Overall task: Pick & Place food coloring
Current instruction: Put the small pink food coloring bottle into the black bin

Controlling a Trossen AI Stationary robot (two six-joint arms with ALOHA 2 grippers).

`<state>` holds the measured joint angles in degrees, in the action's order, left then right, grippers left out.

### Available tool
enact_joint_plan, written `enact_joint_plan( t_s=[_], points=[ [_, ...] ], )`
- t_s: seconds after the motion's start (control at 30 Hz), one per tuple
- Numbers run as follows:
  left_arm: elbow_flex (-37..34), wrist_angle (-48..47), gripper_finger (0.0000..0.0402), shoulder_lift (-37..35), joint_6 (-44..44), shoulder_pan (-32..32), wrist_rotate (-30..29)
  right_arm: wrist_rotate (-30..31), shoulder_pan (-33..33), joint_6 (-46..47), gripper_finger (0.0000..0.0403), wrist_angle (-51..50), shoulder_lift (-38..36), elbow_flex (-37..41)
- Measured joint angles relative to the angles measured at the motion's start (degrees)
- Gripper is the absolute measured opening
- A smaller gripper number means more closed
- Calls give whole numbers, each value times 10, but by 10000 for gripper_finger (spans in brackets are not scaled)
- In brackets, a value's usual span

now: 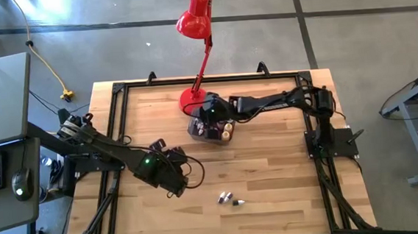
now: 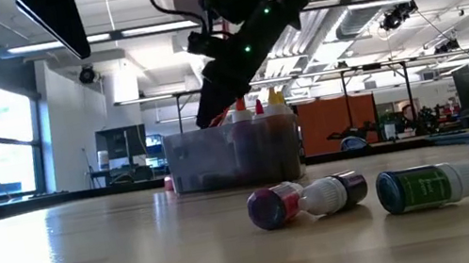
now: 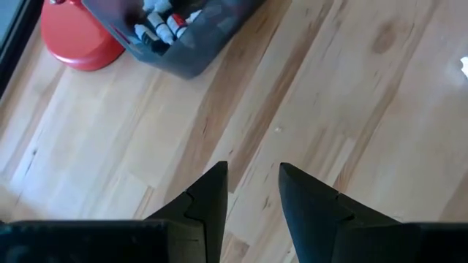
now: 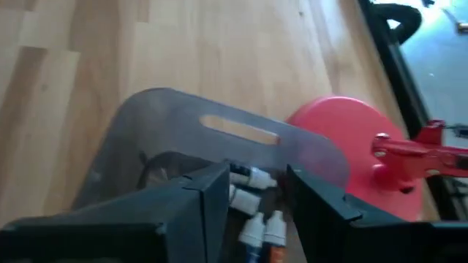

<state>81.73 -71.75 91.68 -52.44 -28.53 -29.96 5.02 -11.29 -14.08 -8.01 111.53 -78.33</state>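
Note:
A grey tub [image 1: 199, 130] stands at the table's far middle, with several food coloring bottles [image 4: 257, 223] inside and their caps [image 2: 259, 104] poking above the rim. My right gripper [image 4: 256, 191] hovers open just over the tub's inside, holding nothing. Loose food coloring bottles lie on their sides near the front edge: a red-maroon pair [image 2: 303, 200] and a green one [image 2: 427, 186]; in the high view they show as small bottles [image 1: 229, 200]. My left gripper [image 3: 252, 186] hangs open over bare wood at the table's left middle [image 1: 175, 180].
A red desk lamp stands with its round base [image 1: 191, 98] right behind the tub, its stem leaning away to the head [image 1: 195, 16]. A black frame [image 1: 118, 89] runs round the tabletop. Bare wood lies between the tub and the loose bottles.

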Motion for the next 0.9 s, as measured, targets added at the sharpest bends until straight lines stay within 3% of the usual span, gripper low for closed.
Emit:
enact_joint_plan(
  t_s=[0.2, 0.37, 0.57, 0.77, 0.9],
  points=[
    [0, -1, 120, 1, -13, 0, 5, 11, 14, -18, 139, -54, -34, -49],
    [0, 20, 120, 13, -14, 0, 33, 17, 59, -27, 139, -225, -81, -124],
    [0, 91, 120, 59, 44, 0, 98, 109, 141, -18, 139, -375, -129, -150],
    [-1, 244, 120, 122, 131, -4, 159, 164, 226, 149, 139, -464, -167, -101],
    [1, 389, 120, 163, 141, -9, 195, 171, 283, 272, 139, -456, -196, -15]
  ],
)
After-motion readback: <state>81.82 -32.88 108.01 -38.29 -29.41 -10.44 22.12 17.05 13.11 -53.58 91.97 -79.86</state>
